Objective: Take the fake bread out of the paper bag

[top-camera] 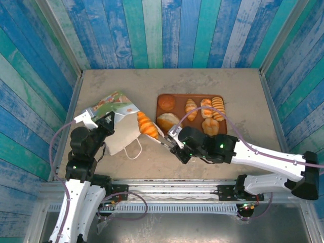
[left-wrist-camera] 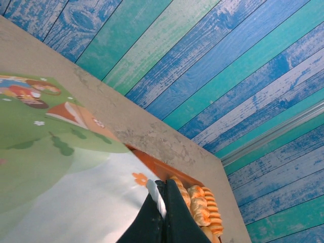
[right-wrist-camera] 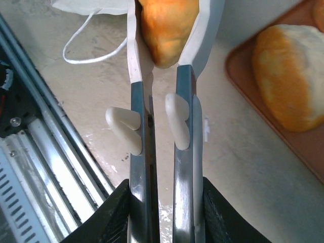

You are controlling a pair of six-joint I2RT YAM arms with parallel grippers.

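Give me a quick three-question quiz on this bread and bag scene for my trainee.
1. True or false: the right gripper grips an orange ridged roll.
2. How many bread pieces lie on the brown tray?
3. The left gripper is shut on: A the paper bag edge, B the brown tray, C nothing.
Key: 1 true; 2 six; 3 A.
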